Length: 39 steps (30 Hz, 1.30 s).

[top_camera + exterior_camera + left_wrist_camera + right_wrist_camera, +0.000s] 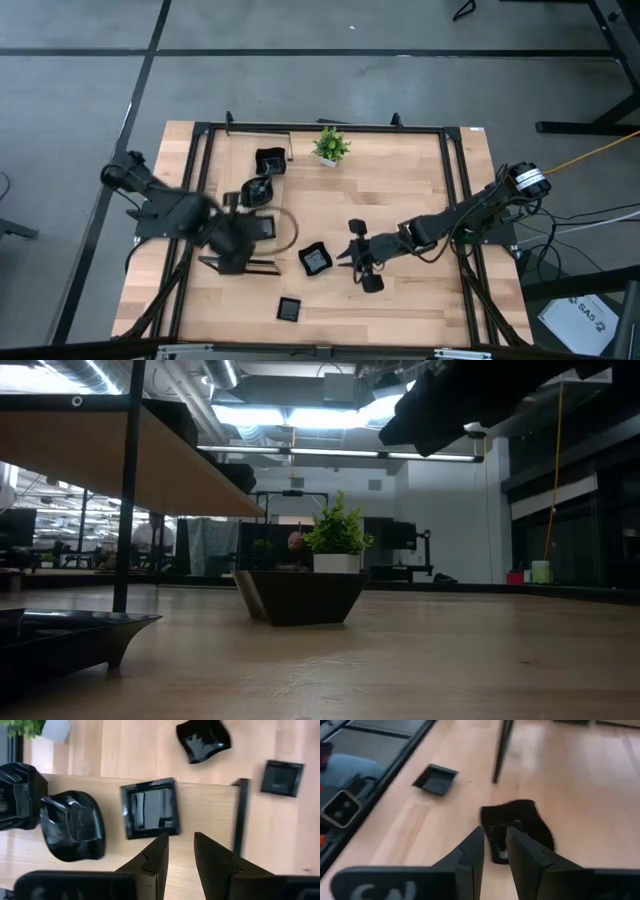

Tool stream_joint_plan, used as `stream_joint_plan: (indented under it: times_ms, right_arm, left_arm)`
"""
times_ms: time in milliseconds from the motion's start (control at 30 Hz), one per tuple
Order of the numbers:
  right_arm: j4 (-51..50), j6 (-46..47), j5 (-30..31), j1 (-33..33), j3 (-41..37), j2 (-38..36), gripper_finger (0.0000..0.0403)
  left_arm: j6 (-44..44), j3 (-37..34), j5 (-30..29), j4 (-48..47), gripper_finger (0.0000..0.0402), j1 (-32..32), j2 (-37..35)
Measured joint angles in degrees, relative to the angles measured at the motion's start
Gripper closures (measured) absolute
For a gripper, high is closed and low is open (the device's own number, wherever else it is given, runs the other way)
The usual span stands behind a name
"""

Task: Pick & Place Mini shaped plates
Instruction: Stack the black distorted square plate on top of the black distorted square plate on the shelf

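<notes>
Several glossy black mini plates show. A square one (pixel 148 807), a rounded one (pixel 72 825) and a dark stack (pixel 17 795) rest on a raised wooden board (pixel 210 800). A wavy plate (pixel 315 260) and a small square plate (pixel 289 308) lie flat on the table. My left gripper (pixel 181 837) is open and empty, just short of the square plate (pixel 262 228). My right gripper (pixel 495 832) is open, pointing at the wavy plate (pixel 517 830) well below its fingertips. It does not touch the plate.
A small green potted plant (pixel 330 145) stands at the far middle. A black metal frame (pixel 450 180) runs round the table. The board's black post (pixel 501 750) stands near the wavy plate. The low view shows a dish (pixel 300 595) in front of the plant.
</notes>
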Motion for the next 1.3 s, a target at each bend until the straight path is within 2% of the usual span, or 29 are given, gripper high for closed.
stream_joint_plan:
  times_ms: [300, 567, 833, 1300]
  right_arm:
    - [10.8, -10.1, 0.0, 3.1, 0.0, 7.8, 0.032]
    - [18.2, -13.3, 0.0, 2.6, 0.0, 14.3, 0.032]
    - [20.7, -13.3, 0.0, 0.6, 0.0, 19.0, 0.032]
    - [20.7, -13.2, 1.0, -1.3, 0.0, 22.4, 0.032]
  left_arm:
    - [-15.2, 0.0, -8.2, 3.8, 0.0318, -16.0, 0.6]
    - [-24.0, 0.0, -17.2, 5.6, 0.0318, -25.0, 0.6]
    - [-25.1, 0.0, -22.9, 5.6, 0.0318, -27.2, 1.1]
    - [-21.0, 0.0, -23.0, 5.6, 0.0318, -25.0, 6.2]
